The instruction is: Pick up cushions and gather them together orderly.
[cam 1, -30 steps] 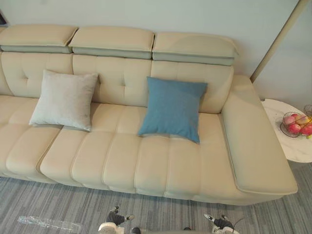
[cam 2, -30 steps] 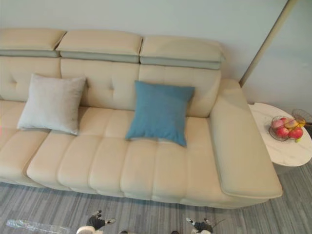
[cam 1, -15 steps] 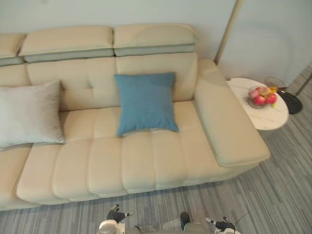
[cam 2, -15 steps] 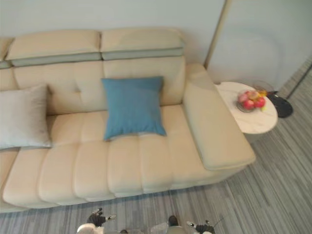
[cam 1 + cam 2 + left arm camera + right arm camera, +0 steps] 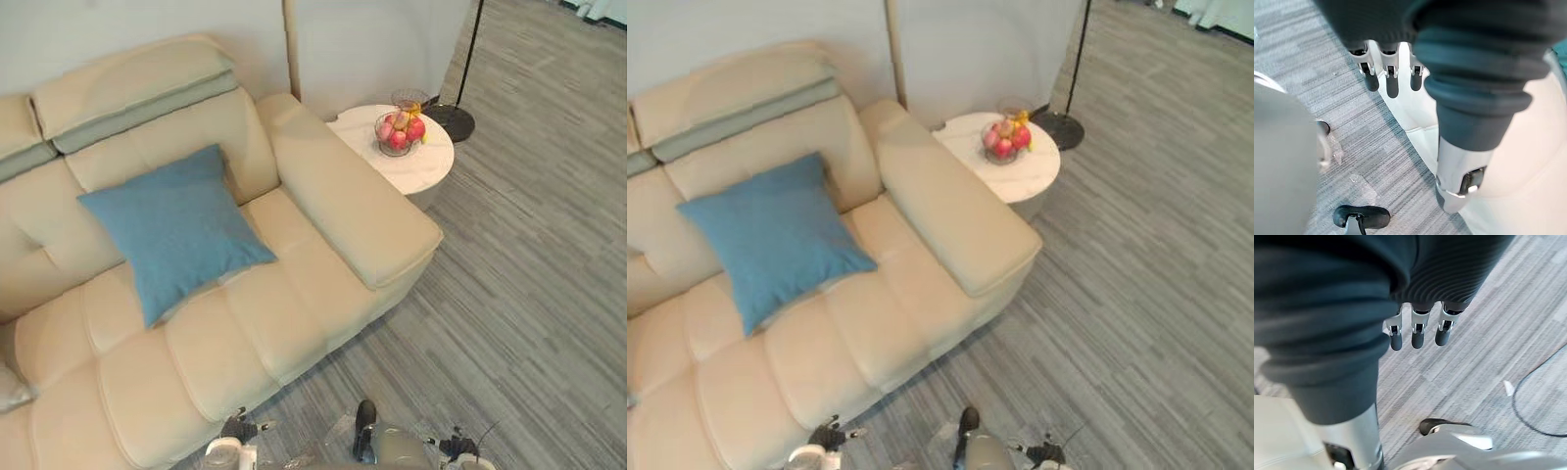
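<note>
Sofa of cream leather stands on a grey striped floor. The blue cushion leans on its backrest near the armrest, well apart from the grey cushion, whose corner shows at the seat's left edge. A round white table just beside the armrest carries a fruit basket. The left hand and the right hand hang with fingers straight, holding nothing.

A square blue cushion in plain fabric leans back against the cream sofa, turned slightly askew. Its lower edge rests on the seat, a little left of the right armrest. Well apart to its left, a corner of a pale grey cushion lies on the seat.
</note>
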Tool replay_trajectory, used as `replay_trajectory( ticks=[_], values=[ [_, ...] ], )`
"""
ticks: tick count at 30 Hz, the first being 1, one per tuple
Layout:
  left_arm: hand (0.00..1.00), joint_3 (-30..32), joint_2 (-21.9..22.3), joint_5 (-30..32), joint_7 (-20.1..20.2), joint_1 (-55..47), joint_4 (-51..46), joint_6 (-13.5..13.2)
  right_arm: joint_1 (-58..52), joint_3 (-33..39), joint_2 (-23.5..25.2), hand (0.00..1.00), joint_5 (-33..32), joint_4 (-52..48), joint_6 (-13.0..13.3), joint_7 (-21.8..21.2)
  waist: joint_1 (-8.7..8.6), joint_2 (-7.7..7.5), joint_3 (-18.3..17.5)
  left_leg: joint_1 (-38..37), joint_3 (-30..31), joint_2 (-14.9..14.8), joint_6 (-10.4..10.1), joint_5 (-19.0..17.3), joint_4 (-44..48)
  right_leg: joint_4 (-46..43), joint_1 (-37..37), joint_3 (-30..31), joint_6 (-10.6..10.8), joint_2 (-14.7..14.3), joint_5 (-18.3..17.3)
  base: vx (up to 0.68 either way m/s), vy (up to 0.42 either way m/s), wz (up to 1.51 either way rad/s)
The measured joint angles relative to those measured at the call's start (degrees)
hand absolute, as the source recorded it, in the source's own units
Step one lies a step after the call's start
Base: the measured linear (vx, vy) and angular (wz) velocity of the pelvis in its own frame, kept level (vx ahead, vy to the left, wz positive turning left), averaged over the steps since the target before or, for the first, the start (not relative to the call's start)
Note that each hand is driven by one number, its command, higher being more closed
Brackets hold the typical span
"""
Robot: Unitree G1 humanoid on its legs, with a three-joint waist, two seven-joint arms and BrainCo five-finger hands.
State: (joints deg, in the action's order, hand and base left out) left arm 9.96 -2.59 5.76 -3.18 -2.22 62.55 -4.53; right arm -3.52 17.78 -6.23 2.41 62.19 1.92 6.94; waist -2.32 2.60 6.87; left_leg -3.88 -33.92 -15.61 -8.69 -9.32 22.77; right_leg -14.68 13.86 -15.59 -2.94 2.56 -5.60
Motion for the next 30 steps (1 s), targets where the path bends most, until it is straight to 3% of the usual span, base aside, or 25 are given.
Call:
replay_trajectory(
  ticks=[1,2,3,4,5,6,7,8,9,11,12,13,15,16,21,26,30],
  values=[
    [0.00,0.2,0.0,-0.2,0.0,0.0,-0.1,0.0,0.1,0.0,0.0,0.00,0.0,0.1,0.0,0.0,0.07,-0.06,0.0,2.0,0.4,-3.2,0.7,0.9,8.5,-1.9,-0.3,2.6,-0.4,-1.5,-1.3,0.13,-0.222,-0.62],
    [0.00,0.2,0.0,-0.2,0.0,0.0,-0.1,-0.1,0.2,-0.1,0.0,0.00,0.0,0.0,0.0,0.0,0.10,-0.14,0.0,2.4,0.8,-3.8,1.5,1.4,10.4,-2.2,-0.5,3.4,-0.6,-1.8,-1.4,0.18,-0.136,-0.98],
    [0.00,0.1,0.2,-0.2,0.0,0.0,-0.1,-0.1,0.6,-0.2,0.0,0.00,-0.1,0.0,0.0,0.0,0.45,-0.92,0.4,5.5,5.8,-3.9,4.7,0.8,16.4,-2.2,-1.2,6.9,-1.1,-2.7,-1.8,0.20,-0.069,-1.16],
    [0.00,0.0,0.3,-0.2,0.1,0.6,-0.2,-0.2,1.4,-0.2,-0.1,0.00,-0.1,0.3,-0.2,0.0,0.59,-1.18,0.7,6.6,10.7,-0.7,4.5,-3.0,16.3,-2.0,-2.0,10.2,-1.7,-3.3,-2.1,0.17,-0.041,-1.29],
    [0.00,0.0,0.4,-0.3,0.1,0.6,-0.2,-0.2,1.5,-0.1,-0.2,0.00,-0.1,0.3,-0.2,0.1,0.61,-1.23,0.7,7.2,12.7,0.8,4.3,-4.4,16.1,-2.0,-2.2,11.6,-2.0,-3.6,-2.3,0.15,-0.020,-1.36],
    [0.00,-0.5,0.5,-0.4,0.1,0.8,-0.4,-0.2,1.7,0.0,-0.6,0.00,-0.1,0.4,-0.2,0.1,0.89,-1.37,0.8,8.7,17.5,4.8,3.5,-6.4,14.6,-1.9,-3.1,14.9,-2.1,-4.2,-2.3,0.12,0.002,-1.03],
    [0.00,-0.5,0.5,-0.4,0.1,0.8,-0.5,-0.2,1.7,0.0,-0.6,0.00,-0.1,0.5,-0.2,0.1,1.05,-1.40,0.8,9.0,18.9,5.9,3.3,-6.7,13.6,-1.8,-3.4,16.0,-1.8,-4.4,-2.2,0.17,0.052,-1.67],
    [0.00,-0.8,0.6,-0.9,0.1,0.7,-0.8,-0.2,1.8,0.0,-0.8,0.00,0.0,1.0,-0.3,0.1,1.73,-1.30,0.8,10.0,24.8,10.3,2.4,-7.4,8.1,-1.0,-4.8,20.3,-1.2,-5.5,-2.0,0.11,0.051,-1.24],
    [0.00,-0.8,0.6,-0.9,0.1,0.7,-0.9,-0.2,1.9,0.0,-0.7,0.00,-0.1,1.1,-0.3,0.1,1.84,-1.30,0.8,10.0,25.8,11.0,2.2,-7.5,7.0,-0.9,-5.0,21.0,-1.1,-5.8,-2.0,0.16,0.119,-1.78],
    [0.00,-0.4,1.1,-0.9,0.1,0.9,-1.2,-0.2,2.2,-0.1,0.2,0.00,-0.1,1.1,-0.3,0.3,2.38,-1.26,0.8,12.1,36.5,15.5,2.5,-7.3,-0.7,-0.8,-5.8,26.9,-0.1,-7.7,-2.3,0.14,0.159,-1.48],
    [0.00,-0.2,1.2,-0.9,0.0,0.8,-1.3,-0.2,2.1,-0.1,0.3,0.00,0.0,1.1,-0.3,0.3,2.47,-1.20,0.7,12.2,38.1,15.9,2.8,-6.9,-1.7,-0.9,-5.9,27.5,0.2,-8.0,-2.4,0.15,0.217,-1.43],
    [0.00,0.3,1.8,-1.1,0.1,0.7,-1.2,-0.2,1.6,0.0,0.9,0.00,0.0,0.2,-0.3,0.4,2.86,-0.23,0.4,11.6,40.8,15.5,4.7,-2.9,-4.5,-2.2,-5.8,28.3,0.5,-9.2,-4.0,0.18,0.221,-1.31],
    [0.00,0.9,1.2,-1.3,0.1,0.4,-1.2,-0.1,0.6,-0.2,1.8,0.00,0.1,-1.8,-0.2,0.5,2.81,-0.82,-0.3,10.7,36.8,15.2,6.0,-3.0,-5.2,-3.6,-6.0,29.1,1.7,-8.5,-4.5,0.18,0.169,-1.11],
    [0.00,1.0,0.8,-1.3,0.1,0.4,-1.3,-0.2,0.0,-0.2,2.8,0.00,0.2,-2.8,-0.2,0.6,3.02,-2.44,-0.9,8.7,34.0,15.5,6.6,-3.2,-6.9,-3.4,-5.9,29.2,1.9,-7.3,-4.5,0.15,0.118,-0.67],
    [0.00,2.1,1.0,-1.2,0.1,0.7,-1.1,-0.1,-0.1,-0.6,4.1,0.00,0.2,-3.0,-0.2,0.9,3.07,-3.41,-1.7,5.3,30.4,15.7,6.8,-3.1,-9.1,-2.1,-7.3,30.4,2.3,-6.8,-4.2,0.18,0.088,-0.43],
    [0.00,2.2,3.3,-0.2,0.2,0.8,-1.0,0.0,0.1,-1.1,5.1,0.00,0.2,-3.0,-0.2,0.6,3.31,-1.11,-2.8,1.2,28.0,15.1,6.8,-3.1,-12.3,-1.1,-9.4,31.7,2.3,-7.5,-4.2,0.13,0.005,-0.25],
    [0.00,2.5,4.0,0.5,0.8,1.0,-1.0,0.0,0.0,-1.1,5.1,0.00,0.1,-2.9,-0.2,0.6,3.30,-0.85,-2.8,-0.4,26.5,14.3,6.8,-3.1,-12.7,-1.0,-9.9,32.6,2.3,-8.5,-4.2,0.09,-0.046,-0.28]
  ],
)
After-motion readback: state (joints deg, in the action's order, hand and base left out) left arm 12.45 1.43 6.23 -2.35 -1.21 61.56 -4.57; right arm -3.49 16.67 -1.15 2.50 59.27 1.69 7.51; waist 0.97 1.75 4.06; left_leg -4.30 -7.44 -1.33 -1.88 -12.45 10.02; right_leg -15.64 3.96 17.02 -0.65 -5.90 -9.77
